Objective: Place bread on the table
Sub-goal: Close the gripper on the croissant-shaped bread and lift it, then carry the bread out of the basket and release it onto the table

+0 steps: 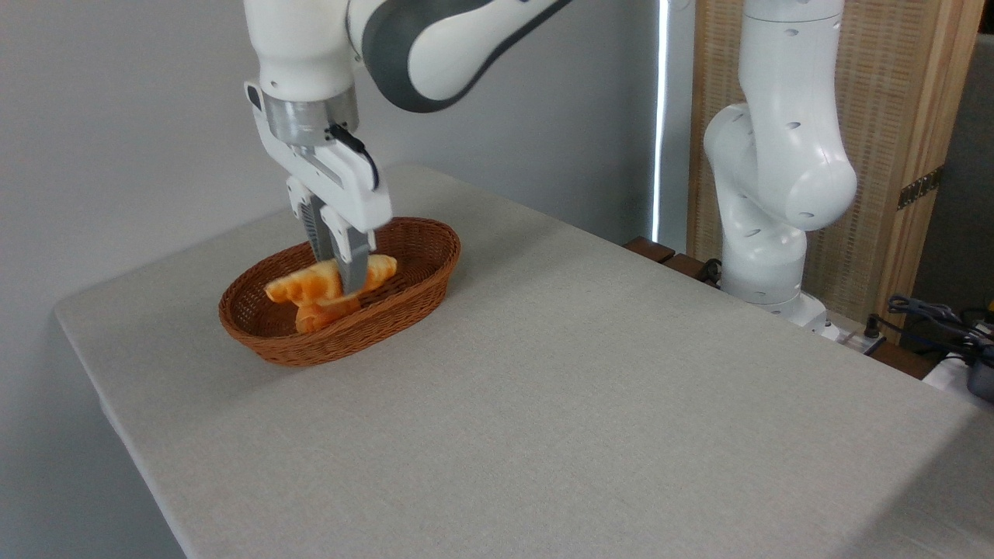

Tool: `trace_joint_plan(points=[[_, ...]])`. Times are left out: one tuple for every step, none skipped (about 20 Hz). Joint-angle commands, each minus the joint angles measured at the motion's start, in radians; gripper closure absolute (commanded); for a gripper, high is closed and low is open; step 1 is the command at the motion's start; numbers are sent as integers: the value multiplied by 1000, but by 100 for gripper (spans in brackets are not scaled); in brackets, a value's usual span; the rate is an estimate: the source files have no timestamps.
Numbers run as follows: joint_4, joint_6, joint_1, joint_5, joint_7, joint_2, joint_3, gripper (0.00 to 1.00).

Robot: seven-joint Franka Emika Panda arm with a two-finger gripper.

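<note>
1. Foreground: the table (pixel 590 404), a broad slab with rounded corners under a light grey-beige woven cloth, lies bare across the near half of the frame. It offers a flat, matte landing place that should grip the loaf rather than let it slide.

2. Middle left: an oval basket (pixel 423 283) of brown wicker, tightly ribbed, sits on the cloth and holds the bread (pixel 299 289), a golden-orange loaf with a bumpy, toasted-looking top. The loaf lies tilted inside, one end near the basket's far rim. A second orange lump shows beneath it; whether that is a separate bun cannot be told.

3. Handling, as a judgement: the loaf looks light and fairly stiff, with a knobbly surface that gives purchase. A hold across its narrow middle should keep it balanced, while an end grip would probably let it droop or swing.

4. At the basket: the gripper (pixel 342 268) reaches down into it, its grey fingers (pixel 351 264) pressed to either side of the loaf's middle, apparently clamped on the bread.

5. Behind: the white and grey arm (pixel 435 46) arcs overhead, its base (pixel 769 233) beyond the far edge, before a plain grey wall and a wooden slatted screen (pixel 893 116).
</note>
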Motion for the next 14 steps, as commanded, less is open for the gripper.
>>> trace_joint_plan(points=[[-6,-50,-11,-5,63,-8,76,56],[-6,-50,-9,-7,87,-7,93,55],[-6,-52,-9,-7,109,-4,110,55],[-6,-58,-9,-5,124,-1,128,55],[-7,-65,-9,-5,138,4,142,55],[-7,-69,-9,-5,158,13,146,53],[-7,-70,-9,-4,185,30,147,39],[-7,-73,-9,5,189,37,147,23],[-7,-75,-9,39,189,41,145,8],[-7,-76,-11,67,189,41,143,0],[-7,-81,-12,73,190,42,142,0],[-7,-81,-12,73,190,42,142,0],[-7,-82,-12,73,190,42,142,0],[-6,-81,-12,73,190,41,143,0]])
